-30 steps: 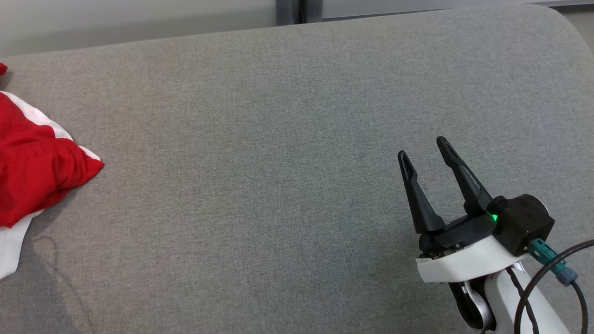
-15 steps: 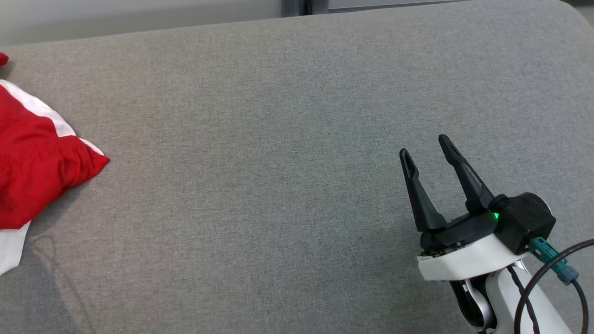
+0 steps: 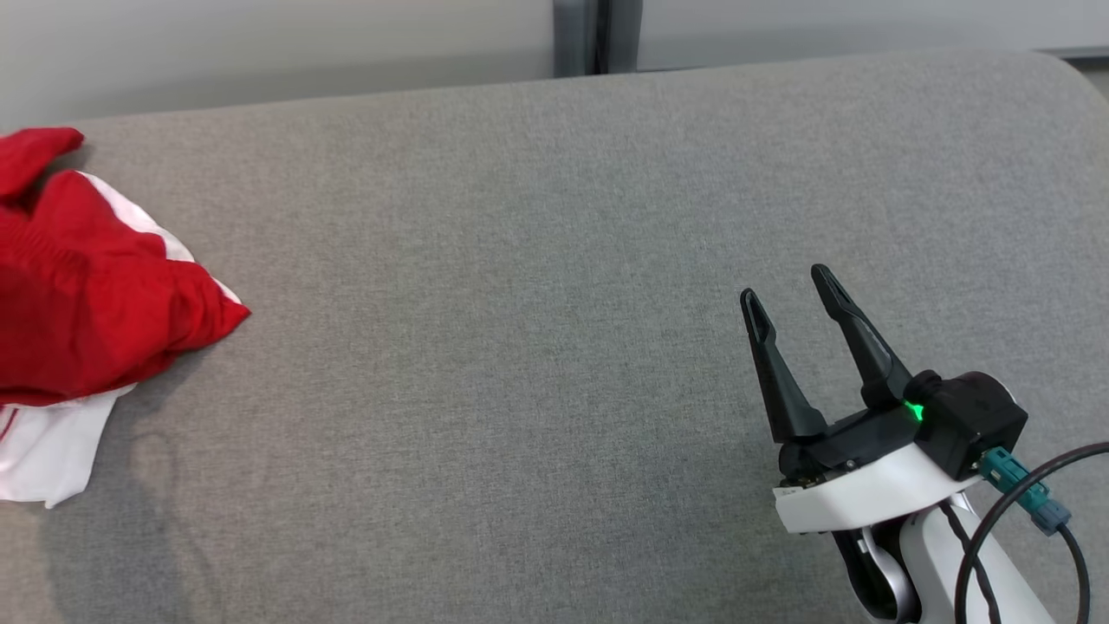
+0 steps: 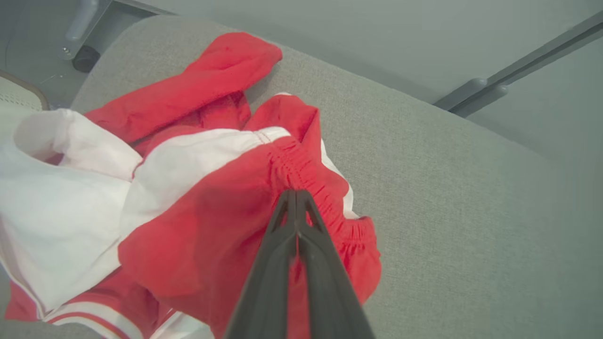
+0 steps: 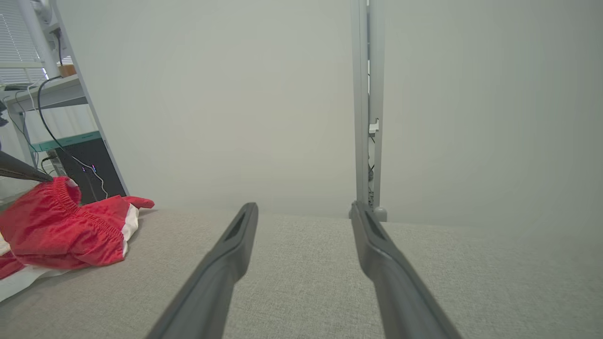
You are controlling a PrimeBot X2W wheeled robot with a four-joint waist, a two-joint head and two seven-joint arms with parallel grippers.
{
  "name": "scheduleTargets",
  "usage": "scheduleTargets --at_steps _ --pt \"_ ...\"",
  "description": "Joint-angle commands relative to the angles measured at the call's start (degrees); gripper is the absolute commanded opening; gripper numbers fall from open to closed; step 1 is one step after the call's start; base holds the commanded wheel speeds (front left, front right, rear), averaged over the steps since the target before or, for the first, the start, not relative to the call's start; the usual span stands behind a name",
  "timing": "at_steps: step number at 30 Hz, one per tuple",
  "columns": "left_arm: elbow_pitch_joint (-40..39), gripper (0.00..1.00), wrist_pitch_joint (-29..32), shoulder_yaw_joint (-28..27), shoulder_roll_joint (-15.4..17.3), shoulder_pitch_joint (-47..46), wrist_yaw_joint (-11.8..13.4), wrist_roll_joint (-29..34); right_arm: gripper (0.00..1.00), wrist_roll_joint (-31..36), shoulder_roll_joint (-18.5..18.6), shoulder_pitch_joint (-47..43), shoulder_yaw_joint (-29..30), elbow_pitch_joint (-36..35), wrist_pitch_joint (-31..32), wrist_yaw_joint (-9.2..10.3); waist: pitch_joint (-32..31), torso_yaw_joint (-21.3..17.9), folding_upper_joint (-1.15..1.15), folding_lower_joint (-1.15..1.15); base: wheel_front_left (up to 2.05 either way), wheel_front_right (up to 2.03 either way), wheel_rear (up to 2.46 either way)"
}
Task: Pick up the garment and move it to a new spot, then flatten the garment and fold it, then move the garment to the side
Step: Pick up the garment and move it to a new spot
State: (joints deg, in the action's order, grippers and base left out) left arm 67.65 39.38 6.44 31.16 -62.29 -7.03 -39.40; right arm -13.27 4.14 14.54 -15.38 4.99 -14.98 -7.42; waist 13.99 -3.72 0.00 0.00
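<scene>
Garment (image 4: 198, 226), red and white, sits bunched on the grey worktop (image 3: 554, 303), its elastic hem pinched between the closed left jaws; open right jaws stand well apart. Grasp looks made; moving, flattening, folding, setting aside remain.

The garment (image 3: 95, 295) lies at the far left end of the tabletop (image 3: 537, 347), near its back edge. The left gripper (image 4: 296, 193) meets the garment's top. The right gripper (image 3: 784, 282) is at the front right, well apart from the garment. A post (image 3: 589, 35) stands behind the tabletop.
</scene>
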Motion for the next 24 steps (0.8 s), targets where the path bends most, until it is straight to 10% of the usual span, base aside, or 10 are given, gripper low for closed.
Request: scheduleTargets --at_steps 1,18,24 --pt "-1.91 0.00 0.29 0.73 -1.32 -0.60 -0.52 -0.90 1.00 -0.39 0.20 -0.90 0.04 0.33 -0.19 -0.13 -1.58 0.53 0.00 0.00 0.00 0.00 0.00" --pt "-34.30 0.00 1.42 15.20 -6.54 15.75 -0.46 -9.95 1.00 -0.82 0.67 -4.73 3.24 0.35 -0.19 -0.13 -9.39 -3.07 0.00 0.00 0.00 0.00 0.00" --pt "-40.00 0.00 -2.88 17.70 -13.23 19.80 0.72 -9.62 1.00 -0.38 1.53 -5.30 6.76 -0.54 -0.19 -0.13 -10.17 -5.33 0.00 0.00 0.00 0.00 0.00"
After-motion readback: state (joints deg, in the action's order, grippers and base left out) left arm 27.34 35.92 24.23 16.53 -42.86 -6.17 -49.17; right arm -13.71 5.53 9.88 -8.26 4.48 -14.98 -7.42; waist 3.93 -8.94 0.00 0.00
